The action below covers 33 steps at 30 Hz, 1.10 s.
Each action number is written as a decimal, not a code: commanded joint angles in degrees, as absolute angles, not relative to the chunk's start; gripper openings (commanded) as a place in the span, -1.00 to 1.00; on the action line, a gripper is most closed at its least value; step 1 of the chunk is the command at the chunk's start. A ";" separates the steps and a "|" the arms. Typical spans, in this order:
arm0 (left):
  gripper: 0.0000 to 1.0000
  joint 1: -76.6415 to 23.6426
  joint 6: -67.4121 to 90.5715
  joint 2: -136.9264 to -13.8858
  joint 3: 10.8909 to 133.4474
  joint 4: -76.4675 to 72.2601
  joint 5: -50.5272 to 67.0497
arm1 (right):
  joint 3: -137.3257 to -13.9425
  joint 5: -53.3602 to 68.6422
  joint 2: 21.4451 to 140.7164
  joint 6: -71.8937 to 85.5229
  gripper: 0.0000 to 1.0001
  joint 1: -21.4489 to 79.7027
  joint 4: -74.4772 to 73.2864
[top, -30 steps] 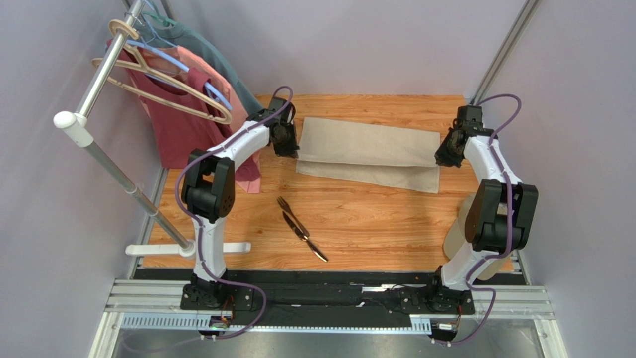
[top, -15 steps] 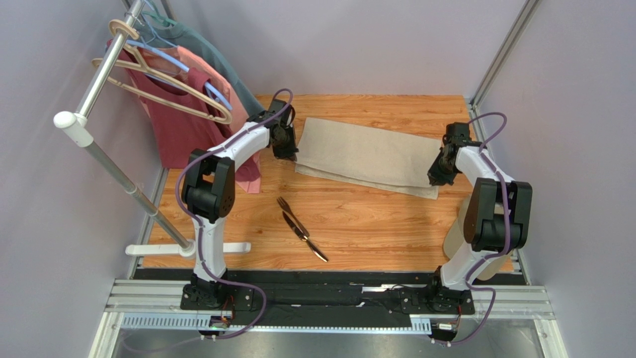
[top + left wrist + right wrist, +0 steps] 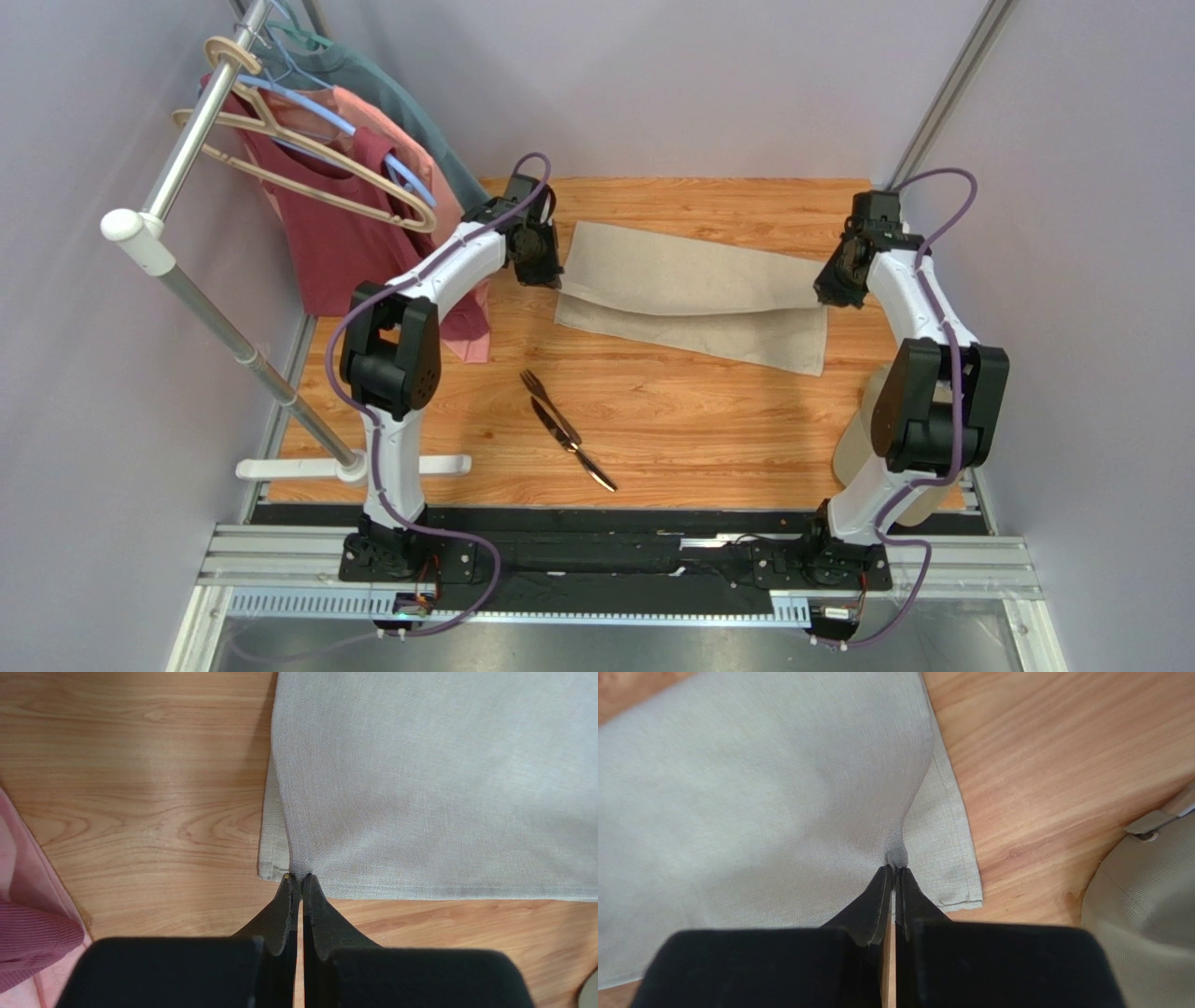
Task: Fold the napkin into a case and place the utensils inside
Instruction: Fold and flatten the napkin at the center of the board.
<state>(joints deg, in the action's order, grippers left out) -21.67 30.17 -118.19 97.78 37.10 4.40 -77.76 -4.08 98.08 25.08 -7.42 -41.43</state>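
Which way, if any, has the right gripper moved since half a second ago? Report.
Yes: the right gripper moved toward the table's far edge.

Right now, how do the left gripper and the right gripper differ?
The left gripper pinches the napkin at its left end; the right gripper pinches its right end. Beside the left gripper only a narrow strip of the lower layer shows; beside the right gripper a wider one. A pink shirt lies near the left gripper, a tan cap near the right gripper. Both are shut on the upper layer.
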 commanded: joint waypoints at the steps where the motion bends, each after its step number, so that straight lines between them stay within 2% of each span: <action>1: -1.00 -21.88 29.62 -112.86 100.73 37.09 5.18 | -82.09 -5.89 95.54 25.05 -1.00 -7.38 -43.59; 10: -1.00 -21.88 30.67 -111.88 95.28 37.88 5.10 | -73.58 -5.36 91.85 24.61 -1.00 -7.38 -43.24; 22: -1.00 -22.24 31.29 -116.01 92.99 37.97 7.21 | -68.03 -5.19 96.41 25.14 -1.00 -7.38 -40.08; 33: -1.00 -22.32 31.03 -119.09 93.95 38.85 4.22 | -65.39 -6.33 99.05 25.40 -1.00 -7.47 -38.41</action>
